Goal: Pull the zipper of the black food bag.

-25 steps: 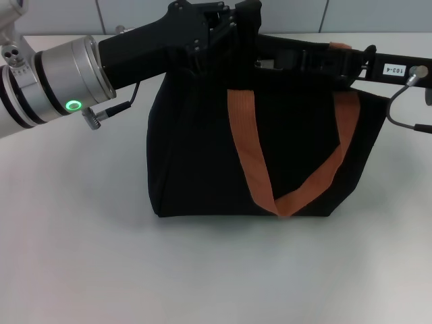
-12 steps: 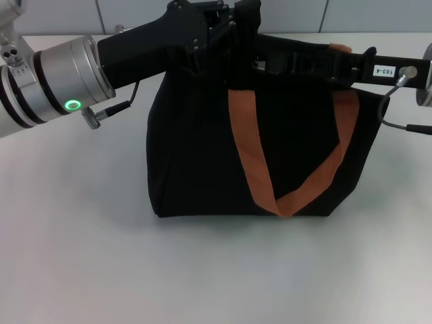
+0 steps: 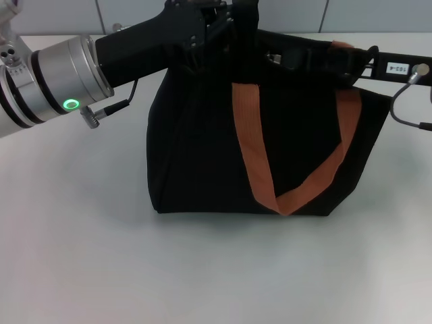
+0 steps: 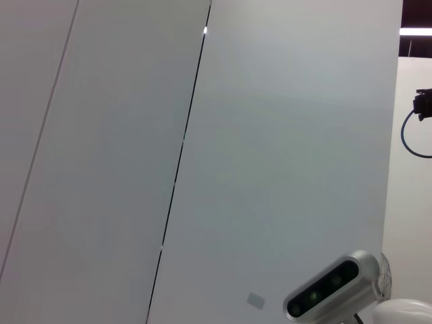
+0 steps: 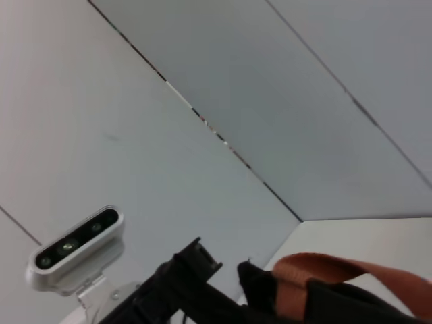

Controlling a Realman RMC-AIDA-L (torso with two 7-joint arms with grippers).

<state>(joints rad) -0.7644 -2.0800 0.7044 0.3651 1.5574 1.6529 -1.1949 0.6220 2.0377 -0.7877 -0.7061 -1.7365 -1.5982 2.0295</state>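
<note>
The black food bag (image 3: pixel 196 148) stands upright mid-table, its orange-brown strap (image 3: pixel 253 148) hanging in a V down the front. My left gripper (image 3: pixel 237 21) reaches in from the left and is shut on the bag's top edge at the back left, holding the fabric up. From the right, my right gripper (image 3: pixel 287 59) lies along the bag's top. It is shut on the zipper (image 3: pixel 275 59), whose small silver tab shows at its fingertips. In the right wrist view I see the strap (image 5: pixel 337 270) and the left gripper (image 5: pixel 192 270) beyond it.
The white table (image 3: pixel 81 256) spreads around the bag on the left and front. A grey cable (image 3: pixel 398 111) loops off the right arm beside the bag's right edge. The left wrist view shows only wall panels and a camera (image 4: pixel 331 287).
The right gripper slid left along the bag's top, then back right, and the silver tab went with it. The left gripper and the bag's top edge barely moved.
</note>
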